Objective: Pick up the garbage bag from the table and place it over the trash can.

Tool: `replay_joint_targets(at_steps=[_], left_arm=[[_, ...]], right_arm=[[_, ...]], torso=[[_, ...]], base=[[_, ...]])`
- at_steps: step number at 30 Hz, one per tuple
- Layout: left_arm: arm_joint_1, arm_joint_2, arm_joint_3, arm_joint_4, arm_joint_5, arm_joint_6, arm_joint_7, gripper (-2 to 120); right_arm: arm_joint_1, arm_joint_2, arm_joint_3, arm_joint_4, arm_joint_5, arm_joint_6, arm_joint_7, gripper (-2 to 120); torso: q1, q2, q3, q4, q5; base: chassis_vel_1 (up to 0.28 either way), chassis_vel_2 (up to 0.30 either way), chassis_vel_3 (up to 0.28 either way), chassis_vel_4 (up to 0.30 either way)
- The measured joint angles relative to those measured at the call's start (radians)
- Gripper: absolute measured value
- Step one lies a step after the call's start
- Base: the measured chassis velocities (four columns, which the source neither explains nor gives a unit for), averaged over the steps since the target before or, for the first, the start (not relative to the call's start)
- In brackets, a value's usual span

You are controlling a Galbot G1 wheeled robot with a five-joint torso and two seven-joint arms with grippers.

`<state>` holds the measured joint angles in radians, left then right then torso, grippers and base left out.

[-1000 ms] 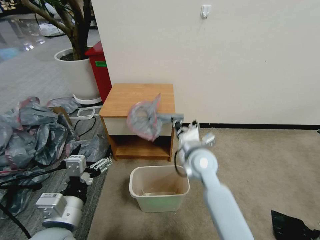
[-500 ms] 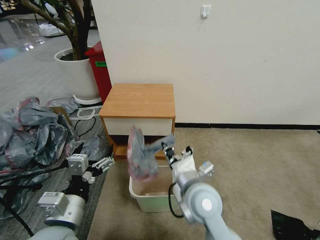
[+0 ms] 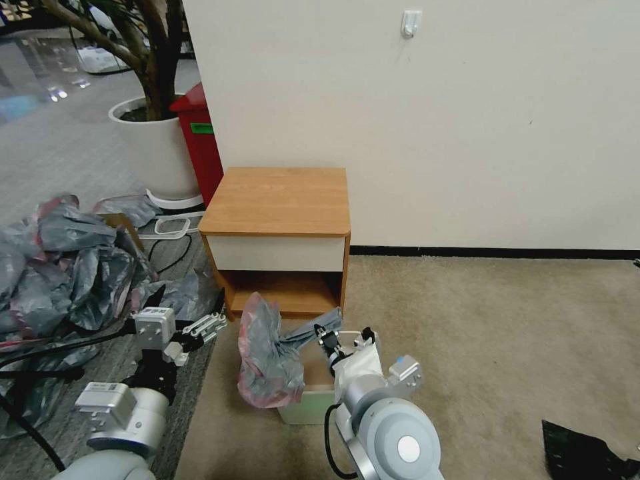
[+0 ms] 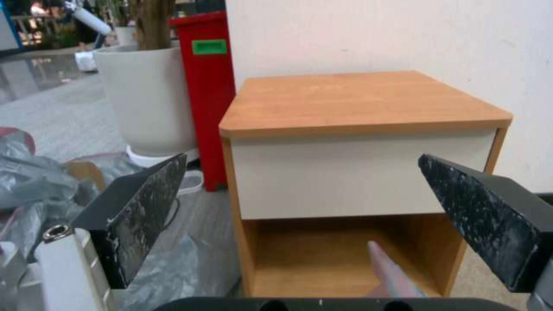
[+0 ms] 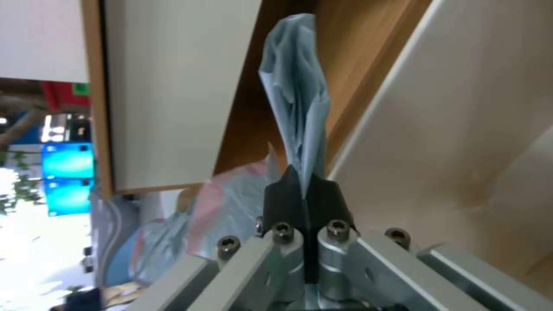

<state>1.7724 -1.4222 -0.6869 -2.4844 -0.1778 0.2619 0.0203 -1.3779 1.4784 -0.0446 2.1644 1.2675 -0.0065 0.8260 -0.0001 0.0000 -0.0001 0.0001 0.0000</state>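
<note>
over the carpet, right gripper (image 3: 325, 335) jaws pinch garbage bag (image 3: 267, 357) above trash can (image 3: 303, 408).

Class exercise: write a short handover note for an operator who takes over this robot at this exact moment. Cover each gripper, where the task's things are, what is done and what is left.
Right gripper: shut on the garbage bag, low at the trash can.
Left gripper: open, idle, off to the left near the heap of grey bags.
Things: the bag hangs bunched over the can's left rim; the table top is bare.
Done: bag picked off the table and brought to the can.
Left: open the bag and fit it over the rim.
</note>
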Motion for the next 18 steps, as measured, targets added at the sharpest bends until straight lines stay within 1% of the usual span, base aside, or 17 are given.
replay_joint_targets(at_steps=[3,4,5,7,9,10,11,13,14,18], left_arm=[[-0.002,0.000,0.003,0.002,0.000,0.000,0.000,100],[-0.002,0.000,0.003,0.004,0.000,0.000,0.000,100],[-0.002,0.000,0.003,0.004,0.000,0.000,0.000,100],[-0.003,0.001,0.003,0.009,0.000,-0.002,0.000,100],[-0.003,0.001,0.003,0.010,0.000,-0.002,0.000,100],[-0.004,0.002,0.003,0.012,0.000,-0.003,0.000,100],[-0.004,0.002,0.003,0.013,0.000,-0.004,0.000,100],[-0.005,0.002,0.003,0.014,0.000,-0.005,0.000,100],[-0.005,0.002,0.003,0.014,0.000,-0.005,0.000,100],[-0.005,0.004,0.002,0.018,0.000,-0.005,0.000,100]], right_arm=[[-0.005,-0.008,0.000,-0.008,-0.017,-0.004,0.001,0],[-0.008,-0.011,0.001,-0.008,-0.020,-0.006,0.002,4],[-0.008,-0.011,0.001,-0.008,-0.020,-0.006,0.002,4],[-0.018,-0.017,0.001,-0.007,-0.028,-0.009,0.005,15],[-0.020,-0.019,0.001,-0.006,-0.030,-0.010,0.006,17],[-0.027,-0.022,0.001,-0.002,-0.036,-0.010,0.011,24],[-0.031,-0.025,0.001,-0.001,-0.039,-0.011,0.015,28],[-0.041,-0.030,0.001,0.003,-0.043,-0.011,0.022,36],[-0.041,-0.030,0.001,0.003,-0.043,-0.011,0.022,36],[-0.062,-0.042,0.010,0.032,-0.048,-0.010,0.053,55]], torso=[[0.000,0.000,0.000,-0.0001,0.0000],[0.000,0.000,0.000,0.0000,0.0000],[0.000,0.000,0.000,0.0000,0.0000],[0.000,0.000,0.000,0.0000,0.0000],[0.000,0.000,0.000,0.0000,0.0000],[0.000,0.000,0.000,0.0000,0.0001],[0.000,0.000,0.000,-0.0001,0.0000],[0.000,0.000,0.000,-0.0001,0.0001],[0.000,0.000,0.000,-0.0001,0.0001],[0.000,0.000,0.000,-0.0001,0.0001]], base=[[0.000,0.000,0.000,0.000],[0.000,0.000,0.000,0.000],[0.000,0.000,0.000,0.000],[0.000,0.000,0.000,0.000],[0.000,0.000,0.000,0.000],[0.000,0.000,0.000,0.000],[0.000,0.000,0.000,0.000],[0.000,0.000,0.000,0.000],[0.000,0.000,0.000,0.000],[0.000,0.000,0.000,0.000]])
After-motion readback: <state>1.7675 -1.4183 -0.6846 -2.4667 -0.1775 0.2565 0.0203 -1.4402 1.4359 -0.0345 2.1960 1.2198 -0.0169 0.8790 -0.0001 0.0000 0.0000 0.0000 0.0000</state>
